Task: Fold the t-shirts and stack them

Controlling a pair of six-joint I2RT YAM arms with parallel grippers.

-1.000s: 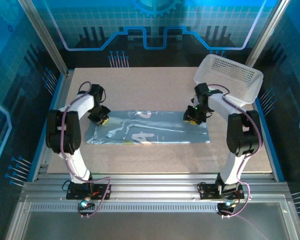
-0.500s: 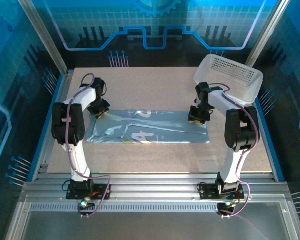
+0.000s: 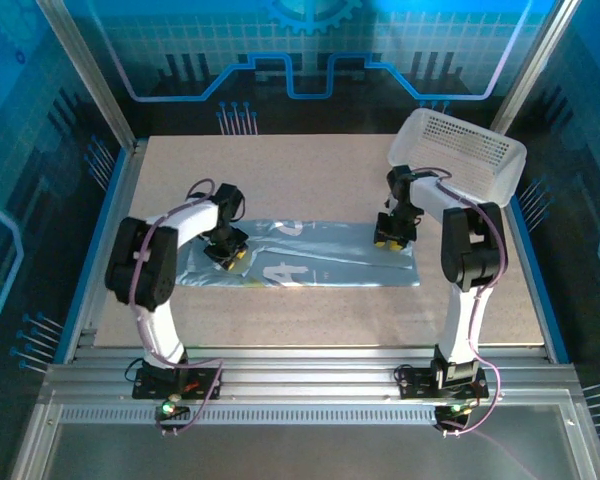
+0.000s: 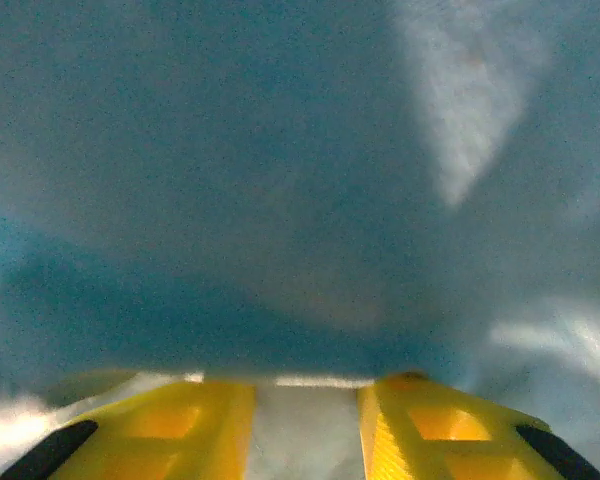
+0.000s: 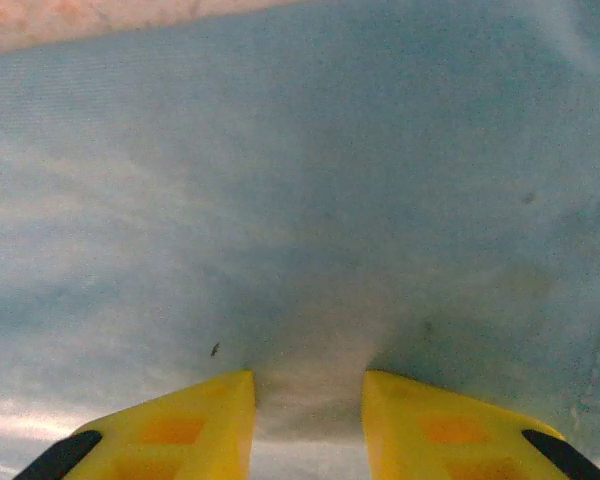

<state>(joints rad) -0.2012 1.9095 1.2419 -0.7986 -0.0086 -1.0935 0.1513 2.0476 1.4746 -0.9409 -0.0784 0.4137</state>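
The pale grey-blue t-shirt lies folded into a long flat strip across the middle of the table, part of its white print facing up. My left gripper hangs low over the strip's left part. In the left wrist view its yellow fingers stand apart, the left gripper open, cloth right under the tips. My right gripper sits at the strip's right end. There the right gripper is open too, tips down against the shirt, nothing pinched between them.
A white lattice basket stands tilted at the back right corner, just behind the right arm. Bare tan tabletop runs behind and in front of the shirt. A blue rail edges the table's left side.
The left gripper has opened and swung from the shirt's left end rightward and nearer, onto the strip. The right gripper has hardly shifted. The shirt lies as before.
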